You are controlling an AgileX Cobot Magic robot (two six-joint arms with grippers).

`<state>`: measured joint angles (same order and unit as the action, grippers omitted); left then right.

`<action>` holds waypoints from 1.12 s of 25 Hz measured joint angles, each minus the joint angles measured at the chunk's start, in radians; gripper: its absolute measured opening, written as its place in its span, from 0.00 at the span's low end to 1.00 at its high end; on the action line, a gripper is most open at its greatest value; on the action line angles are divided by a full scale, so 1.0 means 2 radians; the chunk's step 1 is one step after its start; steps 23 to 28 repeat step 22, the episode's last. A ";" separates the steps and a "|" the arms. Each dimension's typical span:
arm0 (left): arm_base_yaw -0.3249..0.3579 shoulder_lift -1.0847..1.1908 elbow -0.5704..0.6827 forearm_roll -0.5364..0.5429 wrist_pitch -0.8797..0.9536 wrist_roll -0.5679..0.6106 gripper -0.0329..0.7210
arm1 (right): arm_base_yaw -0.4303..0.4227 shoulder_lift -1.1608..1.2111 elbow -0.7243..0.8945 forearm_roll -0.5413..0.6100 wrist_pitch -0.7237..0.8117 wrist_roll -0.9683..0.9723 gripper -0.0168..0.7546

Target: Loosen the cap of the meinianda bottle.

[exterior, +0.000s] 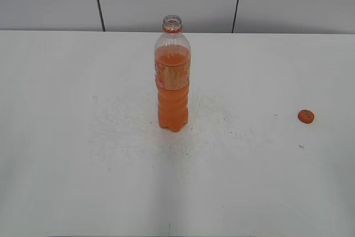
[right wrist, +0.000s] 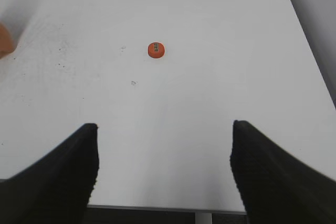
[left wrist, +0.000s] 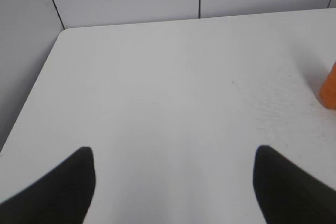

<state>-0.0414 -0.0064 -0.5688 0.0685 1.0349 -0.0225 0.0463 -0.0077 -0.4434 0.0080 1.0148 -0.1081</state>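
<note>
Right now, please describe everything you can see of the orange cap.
The cap is small, round, orange, plastic-looking, with a small greenish mark on top. It is off the bottle and lies flat, top up, alone on the white table, far to the bottle's right. Nothing but the table touches it.

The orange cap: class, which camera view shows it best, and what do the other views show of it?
The right wrist view: the cap lies whole on the table, with its top mark visible. The exterior view shows it small near the right edge. The left wrist view does not show it, only a sliver of the bottle.
</note>
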 joint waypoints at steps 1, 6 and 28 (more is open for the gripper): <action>0.000 0.000 0.000 0.000 0.000 0.000 0.79 | 0.000 0.000 0.000 0.000 0.000 0.000 0.78; 0.000 0.000 0.000 0.000 0.000 0.000 0.79 | 0.000 0.000 0.000 0.000 0.000 0.000 0.78; 0.000 0.000 0.000 0.000 0.000 0.000 0.79 | 0.000 0.000 0.000 0.000 0.000 0.000 0.78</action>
